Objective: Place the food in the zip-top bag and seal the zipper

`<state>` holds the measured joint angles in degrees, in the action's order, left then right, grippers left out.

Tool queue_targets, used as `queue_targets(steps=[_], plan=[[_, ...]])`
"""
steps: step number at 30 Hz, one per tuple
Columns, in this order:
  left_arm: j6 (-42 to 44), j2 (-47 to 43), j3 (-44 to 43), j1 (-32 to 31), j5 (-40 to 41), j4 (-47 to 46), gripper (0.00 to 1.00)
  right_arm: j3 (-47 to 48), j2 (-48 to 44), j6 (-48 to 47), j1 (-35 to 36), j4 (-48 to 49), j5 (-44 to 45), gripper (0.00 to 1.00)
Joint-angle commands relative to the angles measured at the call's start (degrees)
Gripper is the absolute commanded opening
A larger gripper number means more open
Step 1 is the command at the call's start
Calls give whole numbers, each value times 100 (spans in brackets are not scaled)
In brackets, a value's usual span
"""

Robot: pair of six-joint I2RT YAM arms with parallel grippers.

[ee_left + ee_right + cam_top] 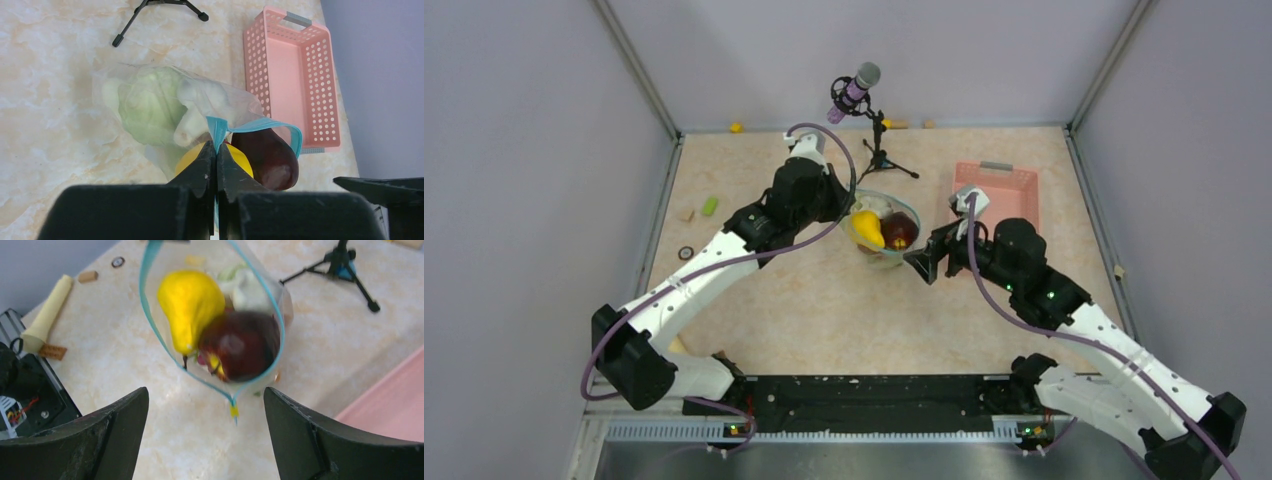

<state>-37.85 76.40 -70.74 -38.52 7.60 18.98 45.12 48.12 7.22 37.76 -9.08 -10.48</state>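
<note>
Reaches with the left arm [714, 255] from the near-left base across the bench [824, 320] to the middle, wrist turned toward the zip-top bag [882, 232]. Bends the right arm [1104, 335] in from the near-right base, wrist aimed at the same bag. Clenches the left claw [216, 150] on the zipper [262, 125], jaws pressed flat together on a fold of the light blue strip at one end of the mouth. Holds the right claw [205, 392] released, jaws spread wide with nothing between them, just short of the mouth's opposite corner.

Rests mid-bench, clear and crinkled, mouth gaping toward the right claw, zipper unsealed. Lies near a pink basket [1004, 195] on the right, not touching it.

Contains the pale green cabbage [145, 107] deepest, the white vegetable [205, 100] against it, then the yellow fruit [190, 300] and the dark red piece [240, 345] side by side at the mouth.
</note>
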Motion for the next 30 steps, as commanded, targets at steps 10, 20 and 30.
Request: queue_targets(steps=[10,20,30], plan=[[-97,-136,-156,8,168,-102,0,-983,43,-44,31,343,243,70],[-130,-237,-91,9,350,-80,0,-901,948,-194,-159,1227,-495,31],[-5,-469,-89,32,835,15,0,-164,493,-577,-176,520,-496,4]])
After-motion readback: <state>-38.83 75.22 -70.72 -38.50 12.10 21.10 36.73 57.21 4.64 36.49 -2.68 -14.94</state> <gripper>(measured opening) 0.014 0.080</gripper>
